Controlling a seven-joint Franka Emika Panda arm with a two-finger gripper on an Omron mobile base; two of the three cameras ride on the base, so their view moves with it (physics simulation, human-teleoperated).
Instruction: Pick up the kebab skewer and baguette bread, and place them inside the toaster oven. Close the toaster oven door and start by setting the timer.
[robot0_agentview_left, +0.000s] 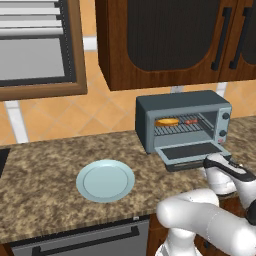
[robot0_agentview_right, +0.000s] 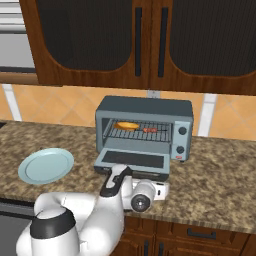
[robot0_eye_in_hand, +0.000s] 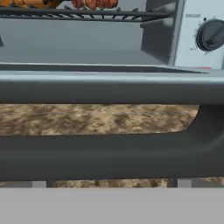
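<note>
A blue-grey toaster oven (robot0_agentview_right: 144, 131) stands on a speckled brown stone table (robot0_agentview_right: 220, 185), beneath dark wood wall cupboards (robot0_agentview_right: 150, 40). Inside it, on the wire rack (robot0_agentview_right: 137, 132), lie both foods — the golden-orange baguette bread (robot0_agentview_right: 126, 125) toward nine o'clock and the reddish kebab skewer (robot0_agentview_right: 151, 130) just beside it toward three o'clock. The loading part of the task looks finished.

The toaster oven door (robot0_agentview_right: 132, 161) hangs dropped open, lying flat toward the table's front edge. A pale blue plate (robot0_agentview_right: 46, 165) sits well apart at nine o'clock of the oven.

The white arm reaches low in front of the oven, its wrist right at the door's front edge. From the hand view, the door's dark bar handle (robot0_eye_in_hand: 109, 155) stretches straight across, very near, with speckled table showing through the gap behind it; one black knob (robot0_eye_in_hand: 211, 36) sits at two o'clock. The claw's fingertips cannot be made out in any of the views, but the claw is spread wide and holds nothing.

The step in hand appears to be closing the door. The next move likely calls for getting under or around that bar and swinging the door upward until it shuts — then reaching the knobs on the oven's right side to set the timer.
</note>
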